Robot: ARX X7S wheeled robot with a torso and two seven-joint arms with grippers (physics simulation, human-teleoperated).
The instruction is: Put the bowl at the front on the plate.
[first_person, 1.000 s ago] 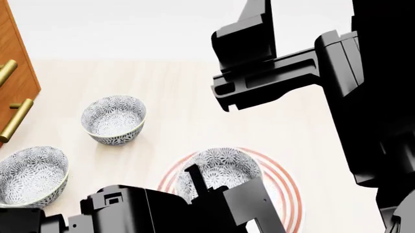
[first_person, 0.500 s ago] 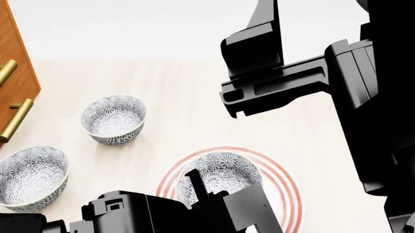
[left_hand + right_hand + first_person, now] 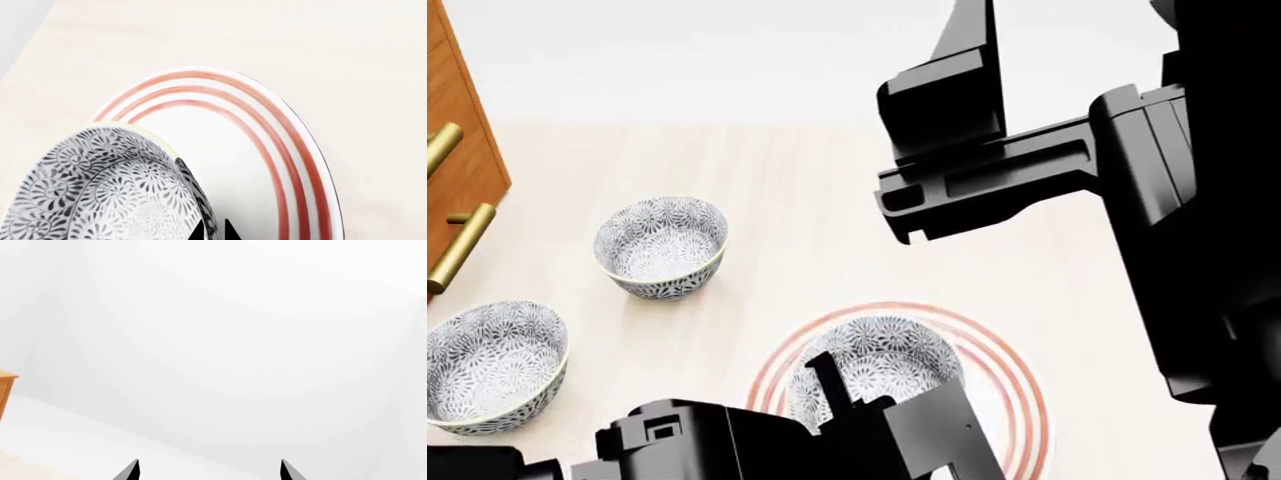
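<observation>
The left arm reaches low over the pale wooden bench (image 3: 827,230), its left tool (image 3: 213,232) pinching the rim of the bowl (image 3: 874,365), which sits on the red-ringed plate (image 3: 1014,390). The right arm is raised high, its right tool (image 3: 210,471) spread. Three patterned bowls in all, two (image 3: 661,245) (image 3: 494,365) standing apart to the left; one plate.

So there's a pale wood tabletop (image 3: 827,200) with two spare patterned bowls sitting upright on it, one further back (image 3: 661,245) and one nearer the left edge (image 3: 491,365), clearly apart. Far left is a brown wooden cabinet (image 3: 461,150) with brass bar handles (image 3: 457,248).
</observation>
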